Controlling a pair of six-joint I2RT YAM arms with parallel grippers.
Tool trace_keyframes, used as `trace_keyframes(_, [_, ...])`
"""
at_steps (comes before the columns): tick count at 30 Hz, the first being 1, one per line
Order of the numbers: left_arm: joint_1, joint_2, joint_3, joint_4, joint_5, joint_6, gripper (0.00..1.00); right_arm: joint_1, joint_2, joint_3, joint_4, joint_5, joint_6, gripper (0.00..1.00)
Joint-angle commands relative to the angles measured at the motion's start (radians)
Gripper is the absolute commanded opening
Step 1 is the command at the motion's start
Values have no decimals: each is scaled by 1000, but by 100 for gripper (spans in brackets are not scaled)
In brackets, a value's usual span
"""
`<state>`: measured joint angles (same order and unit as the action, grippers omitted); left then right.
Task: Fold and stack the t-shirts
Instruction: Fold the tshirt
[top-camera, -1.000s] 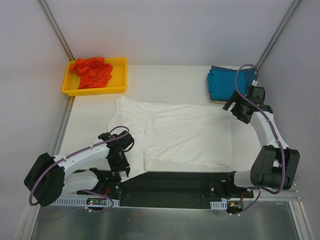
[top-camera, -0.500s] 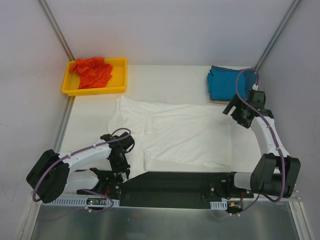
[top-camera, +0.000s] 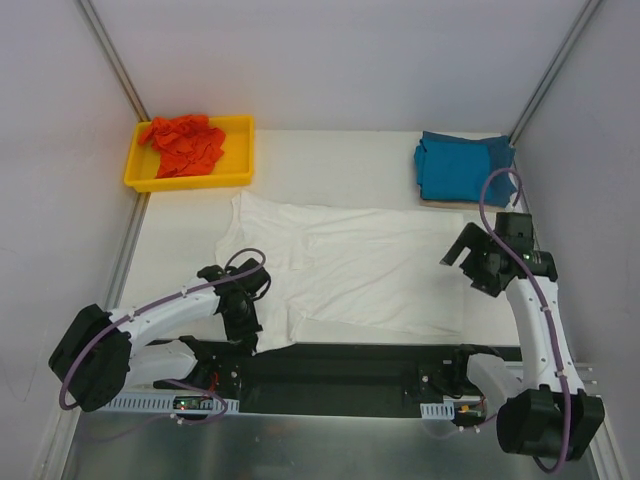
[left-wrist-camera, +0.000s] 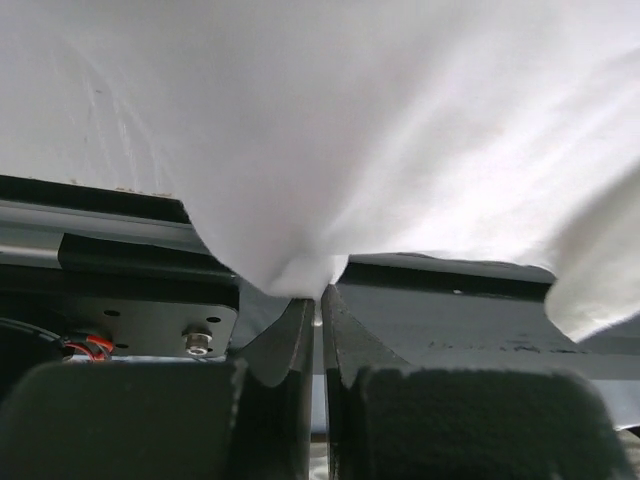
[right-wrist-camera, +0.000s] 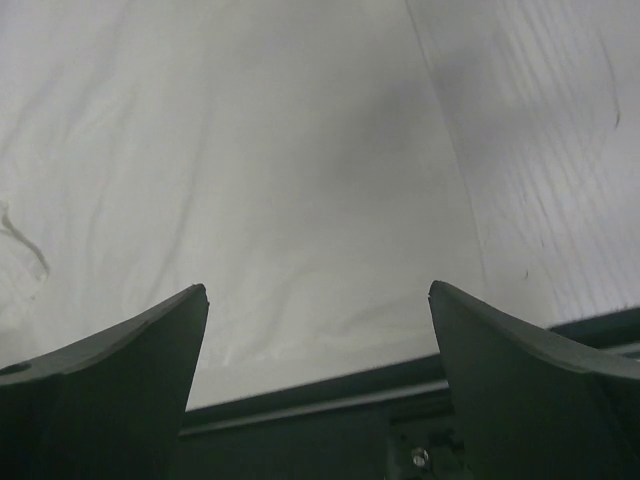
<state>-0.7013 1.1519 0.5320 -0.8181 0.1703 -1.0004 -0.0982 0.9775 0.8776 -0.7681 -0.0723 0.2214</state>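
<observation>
Within the last second the left gripper (left-wrist-camera: 320, 295) was closed. Its jaws, seen partly apart a moment before, were brought together on the near left corner of the white shirt (top-camera: 370, 265), at the near edge of the bench (top-camera: 330, 155). In the left wrist view a small fold of white cloth was seen pinched between the fingertips, with the rest of the cloth spread away beyond them.

Over the same interval the right gripper (top-camera: 465, 262) was carried from beside the blue shirt (top-camera: 462, 168), which lay folded at the far right corner, down to the right edge of the white shirt. Its jaws were kept wide apart, and nothing was held between them.

The white shirt was left spread flat across the middle of the bench. The orange shirt (top-camera: 185, 142) was left crumpled in the yellow tray (top-camera: 190, 181) at the far left corner.

It was judged that one corner had been secured, and that a matching grip on the right side was wanted before a fold could be made.
</observation>
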Motion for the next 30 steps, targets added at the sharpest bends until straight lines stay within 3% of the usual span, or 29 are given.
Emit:
trace_keyframes(1, [-10, -38, 68, -19, -63, 61, 0, 35, -69, -81, -273, -40, 93, 97])
trace_keyframes(4, [-7, -32, 106, -24, -83, 89, 0, 35, -109, -170, -251, -116, 144, 99])
trace_keyframes(9, [-7, -29, 169, -32, -110, 120, 0, 64, -92, -261, -235, -141, 210, 94])
trace_keyframes(11, [-7, -34, 177, -33, -123, 128, 0, 77, -83, -269, -235, -124, 210, 85])
trace_keyframes(12, [-7, -35, 183, -35, -127, 128, 0, 80, -76, -270, -232, -121, 211, 74])
trace_keyframes(19, [6, -27, 217, -36, -147, 131, 0, 87, 29, -284, -205, -115, 199, 48])
trace_keyframes(30, [43, -20, 279, -39, -166, 120, 0, 140, 164, -315, -155, -81, 164, 48])
